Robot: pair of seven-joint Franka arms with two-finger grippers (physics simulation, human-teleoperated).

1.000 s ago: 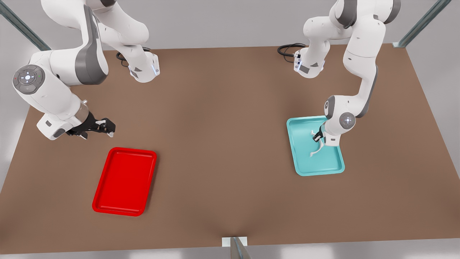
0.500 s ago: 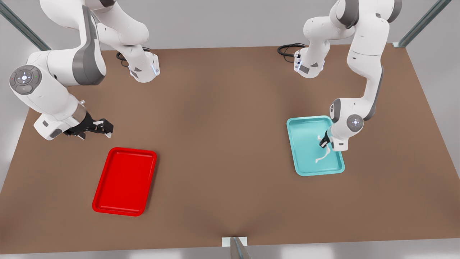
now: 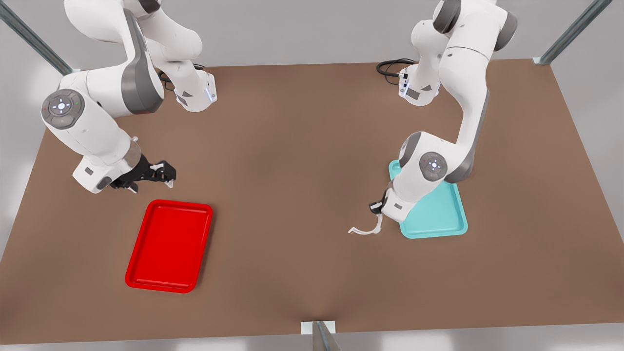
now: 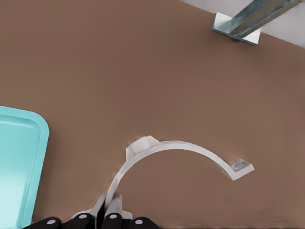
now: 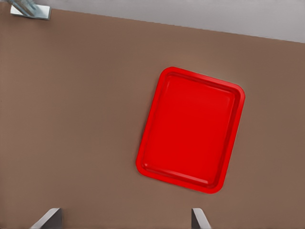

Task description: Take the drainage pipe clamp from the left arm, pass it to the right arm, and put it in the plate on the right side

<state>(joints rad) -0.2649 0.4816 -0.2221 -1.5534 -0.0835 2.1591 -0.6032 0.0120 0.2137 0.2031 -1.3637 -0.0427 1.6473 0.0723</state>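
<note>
Clamp transport has begun: the left gripper (image 3: 376, 208), pinched on the drainage pipe clamp (image 3: 364, 229), has swung off the teal tray (image 3: 438, 219) toward frame centre; the right gripper (image 3: 163, 174), fingers apart, waits above the red plate (image 3: 141, 258), so handover is next

We see a broad brown tabletop (image 3: 292, 195) under soft, even light, with a plain pale grey wall (image 3: 302, 29) behind it. Metal frame struts (image 3: 575, 29) slant in at its corners, and another (image 3: 319, 336) meets the near edge.
</note>
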